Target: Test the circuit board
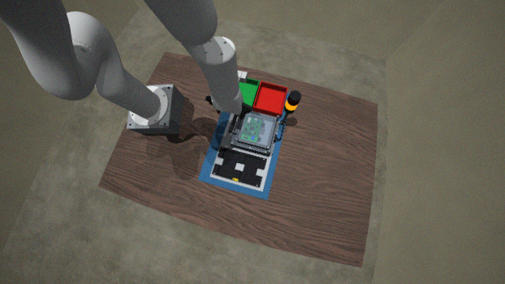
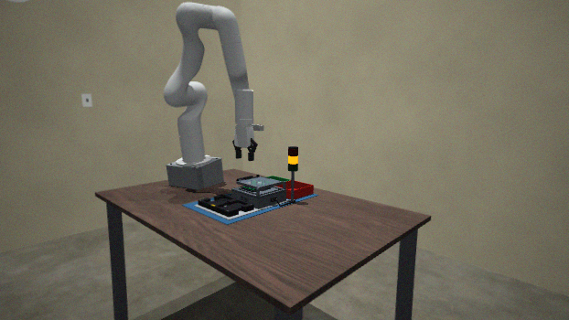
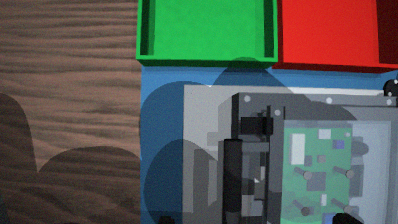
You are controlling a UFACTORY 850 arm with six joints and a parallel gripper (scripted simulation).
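Note:
The green circuit board (image 1: 252, 128) lies flat in the grey tester (image 1: 252, 134) under the closed clear lid; it also shows in the wrist view (image 3: 316, 172). The signal light (image 2: 293, 159) glows amber beside the tester. My gripper (image 2: 244, 153) is open and empty, hovering well above the tester's near-base side. The green bin (image 3: 206, 29) and the red bin (image 3: 327, 31) stand side by side behind the tester. The black tray (image 1: 240, 166) in front of the tester holds no board.
The tester, tray and bins sit on a blue mat (image 1: 239, 162) on the wooden table. The robot base (image 1: 156, 109) stands to the left of the mat. The light's post (image 1: 291, 103) stands to the right of the red bin.

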